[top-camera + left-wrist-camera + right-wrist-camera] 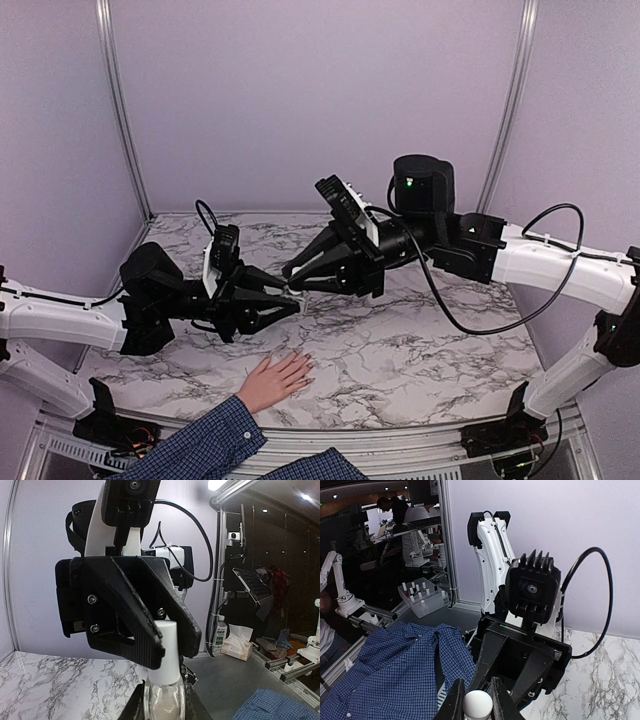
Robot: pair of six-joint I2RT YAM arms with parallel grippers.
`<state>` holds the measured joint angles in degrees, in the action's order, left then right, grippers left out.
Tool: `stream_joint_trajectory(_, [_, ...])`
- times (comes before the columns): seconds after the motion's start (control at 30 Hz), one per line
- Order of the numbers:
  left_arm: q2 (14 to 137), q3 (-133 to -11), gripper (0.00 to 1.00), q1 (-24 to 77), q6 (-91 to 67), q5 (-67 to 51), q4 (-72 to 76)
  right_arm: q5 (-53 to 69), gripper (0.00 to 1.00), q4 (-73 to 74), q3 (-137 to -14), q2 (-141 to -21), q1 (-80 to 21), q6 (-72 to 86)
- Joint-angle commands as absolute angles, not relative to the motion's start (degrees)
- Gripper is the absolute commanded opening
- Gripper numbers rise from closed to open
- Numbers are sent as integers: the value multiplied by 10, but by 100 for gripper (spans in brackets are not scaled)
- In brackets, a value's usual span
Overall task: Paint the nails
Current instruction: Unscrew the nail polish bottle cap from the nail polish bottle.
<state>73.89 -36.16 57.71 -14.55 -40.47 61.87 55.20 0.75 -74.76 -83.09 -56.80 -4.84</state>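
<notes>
A light-skinned hand (275,380) with a blue plaid sleeve (200,445) lies flat on the marble table near the front edge. Its nails (308,368) are small but can be made out. Above and behind it the two arms meet tip to tip. My left gripper (297,305) (164,704) is shut on a clear glass polish bottle (164,700). My right gripper (289,273) (478,706) is shut on that bottle's white cap (165,650) (478,704). The cap sits on the bottle's neck.
The marble table (430,350) has purple walls at the back and sides. Off the table stand a clear tray of small polish bottles (422,597), a tissue box (237,647) and a water bottle (218,632). The person's plaid shirt (395,670) fills the space beside the table.
</notes>
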Motion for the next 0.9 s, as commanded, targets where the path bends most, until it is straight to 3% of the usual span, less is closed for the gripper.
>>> stream_joint_trajectory(0.0, [724,-372,0,585,-105,-398,667,530,26,23,-766,-823,-567,-54])
stream_joint_trajectory(0.17, [720,-355,0,583,-81,-346,661,498,61,33,-770,-816,-567,-50])
stream_joint_trajectory(0.33, [716,-342,0,579,-67,-301,653,441,77,33,-767,-802,-565,-39])
stream_joint_trajectory(0.63, [711,-339,0,578,-34,-179,614,250,79,64,-785,-797,-563,9])
stream_joint_trajectory(0.87, [720,-350,0,578,-18,-80,586,102,72,90,-800,-798,-553,81])
